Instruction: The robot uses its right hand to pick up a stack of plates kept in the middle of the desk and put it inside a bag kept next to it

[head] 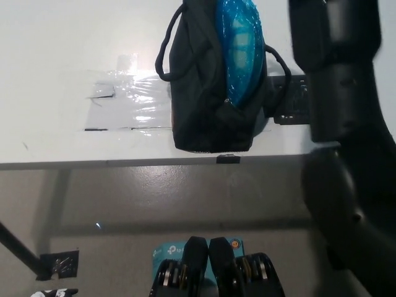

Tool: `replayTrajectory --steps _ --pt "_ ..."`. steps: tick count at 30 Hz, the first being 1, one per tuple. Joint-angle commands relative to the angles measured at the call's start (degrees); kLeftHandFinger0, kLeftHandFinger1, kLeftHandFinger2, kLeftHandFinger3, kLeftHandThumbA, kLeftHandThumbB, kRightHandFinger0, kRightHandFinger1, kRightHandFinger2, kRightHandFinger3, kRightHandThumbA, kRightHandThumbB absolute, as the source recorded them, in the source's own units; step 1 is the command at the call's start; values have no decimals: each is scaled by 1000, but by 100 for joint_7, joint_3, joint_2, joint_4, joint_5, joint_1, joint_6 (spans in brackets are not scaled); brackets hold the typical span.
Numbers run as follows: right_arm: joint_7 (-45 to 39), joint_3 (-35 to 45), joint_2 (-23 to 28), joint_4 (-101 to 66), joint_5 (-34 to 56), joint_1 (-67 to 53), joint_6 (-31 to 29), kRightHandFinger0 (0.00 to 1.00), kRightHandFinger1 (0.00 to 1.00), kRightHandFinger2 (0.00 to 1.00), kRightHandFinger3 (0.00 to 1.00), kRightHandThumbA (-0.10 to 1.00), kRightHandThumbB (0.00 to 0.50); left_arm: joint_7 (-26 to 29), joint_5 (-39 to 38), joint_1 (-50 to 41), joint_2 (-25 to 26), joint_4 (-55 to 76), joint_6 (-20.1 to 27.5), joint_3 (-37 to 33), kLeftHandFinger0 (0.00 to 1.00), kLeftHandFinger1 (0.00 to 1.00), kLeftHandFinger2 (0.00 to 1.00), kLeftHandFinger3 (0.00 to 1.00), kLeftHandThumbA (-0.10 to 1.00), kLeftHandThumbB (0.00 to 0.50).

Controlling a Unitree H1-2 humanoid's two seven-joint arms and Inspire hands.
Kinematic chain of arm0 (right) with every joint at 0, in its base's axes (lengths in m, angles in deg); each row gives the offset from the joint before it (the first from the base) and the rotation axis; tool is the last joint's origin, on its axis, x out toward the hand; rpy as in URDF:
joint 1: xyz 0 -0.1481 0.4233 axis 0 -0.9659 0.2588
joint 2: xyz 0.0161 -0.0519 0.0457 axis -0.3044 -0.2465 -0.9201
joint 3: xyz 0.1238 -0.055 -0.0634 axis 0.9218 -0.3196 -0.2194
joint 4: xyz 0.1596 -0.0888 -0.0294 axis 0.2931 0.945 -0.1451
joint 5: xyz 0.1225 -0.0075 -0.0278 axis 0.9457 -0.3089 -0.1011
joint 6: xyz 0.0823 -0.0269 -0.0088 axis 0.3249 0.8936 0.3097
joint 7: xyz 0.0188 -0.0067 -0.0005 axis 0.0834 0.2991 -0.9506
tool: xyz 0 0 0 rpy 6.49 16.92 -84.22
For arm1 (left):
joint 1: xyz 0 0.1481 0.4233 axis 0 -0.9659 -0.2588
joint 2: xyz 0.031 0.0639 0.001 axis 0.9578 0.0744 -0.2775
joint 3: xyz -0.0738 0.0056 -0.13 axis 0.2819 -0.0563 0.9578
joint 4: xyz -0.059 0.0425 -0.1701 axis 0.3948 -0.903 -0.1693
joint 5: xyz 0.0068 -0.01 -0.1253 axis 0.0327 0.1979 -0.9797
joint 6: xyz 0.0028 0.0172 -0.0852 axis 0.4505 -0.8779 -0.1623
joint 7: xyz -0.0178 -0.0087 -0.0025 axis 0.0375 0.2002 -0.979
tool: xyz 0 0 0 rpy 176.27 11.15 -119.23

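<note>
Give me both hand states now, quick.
Left hand: barely in view, cannot tell.
Right hand: out of view; only the arm shows.

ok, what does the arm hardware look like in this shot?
The right arm is glossy black: bulky, rounded shell segments with small dark screw recesses and no visible cables or markings. Its hand is out of frame. The left hand shows only as a white sliver at the bottom edge.

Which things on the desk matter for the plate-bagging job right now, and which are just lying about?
Part of the job:
- stack of plates, blue, inside the bag
- black bag, standing near the desk's front edge
- right arm, beside the bag; its hand is out of view

Lying about:
- clear taped sheet on the desk
- black tag at the desk edge
</note>
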Motion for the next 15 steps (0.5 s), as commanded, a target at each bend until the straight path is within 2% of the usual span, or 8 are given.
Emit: replayTrajectory --steps 1,2,3,6,9,11,14,15 --pt "-387 -229 329 -1893 1375 -1004 -391 1000 1000 1000 1000 1000 436 -70 105 -47 136 146 64 -5 631 688 763 807 -100 0" --pt "-294 -114 211 -2529 1728 -1455 -467 1000 1000 1000 1000 1000 392 -68 120 -51 140 157 64 -11 629 686 762 806 -100 0" --pt "-287 -113 188 -2737 1802 -1582 -423 1000 1000 1000 1000 1000 382 -89 114 -46 163 162 60 -12 629 686 763 804 -100 0" --pt "-326 -88 -55 -4243 2326 -2791 -514 1000 1000 1000 1000 1000 246 -109 76 -39 171 147 95 -4 629 691 760 801 -100 0" --pt "-155 -159 -82 -5285 2886 -4146 -930 1000 1000 1000 1000 1000 221 -89 85 -31 164 126 123 0 625 695 767 803 -100 0" --pt "71 -92 -67 -5513 3394 -4845 -1390 988 1000 1000 1000 1000 153 -97 74 -32 165 128 111 2 627 695 762 803 -100 0" --pt "360 -72 -27 -5691 3923 -5762 -1858 890 1000 1000 1000 964 135 -110 23 -66 167 140 94 35 632 697 758 802 -100 0" --pt "641 -18 48 -5610 4219 -6376 -2423 823 953 1000 992 868 80 -118 24 -66 190 135 117 42 632 695 758 802 -100 0"
